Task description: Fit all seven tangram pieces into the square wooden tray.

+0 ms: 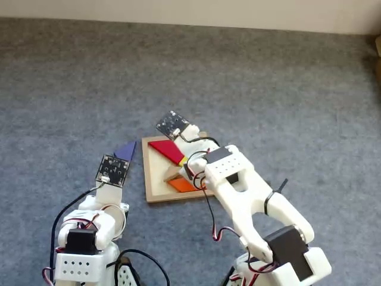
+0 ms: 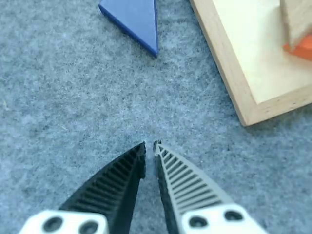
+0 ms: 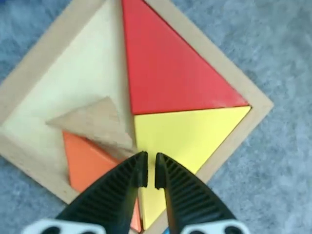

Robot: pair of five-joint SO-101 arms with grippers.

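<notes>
The right gripper (image 3: 150,168) is hovering over the near part of the wooden tray (image 3: 231,140), its fingers drawn almost together and gripping nothing. Its tips are hanging just above the seam where the yellow triangle (image 3: 190,134) is meeting the orange piece (image 3: 85,161). Just beyond them, a bare wood triangle (image 3: 95,122) seems to be lying partly on top of the orange piece rather than sitting flat. Farther off, the red triangle (image 3: 165,68) is filling the far side of the tray, edge to edge with the yellow one.

The left gripper (image 2: 150,145) is hanging over the grey carpet to the left of the tray, its fingers likewise nearly closed and empty. The blue triangle (image 2: 134,17) is lying on the carpet beyond it, just left of the tray's rim (image 2: 229,83) and not touching it.

The step in hand is probably seating the wood triangle. With the fingers this narrow, pushing looks more sensible than pinching: pressing its raised edge sideways and slightly down, towards the bare tray floor on the left, while keeping clear of the yellow piece. The blue triangle is waiting for the left arm, which would need to open wide before coming down across its thin sides.
</notes>
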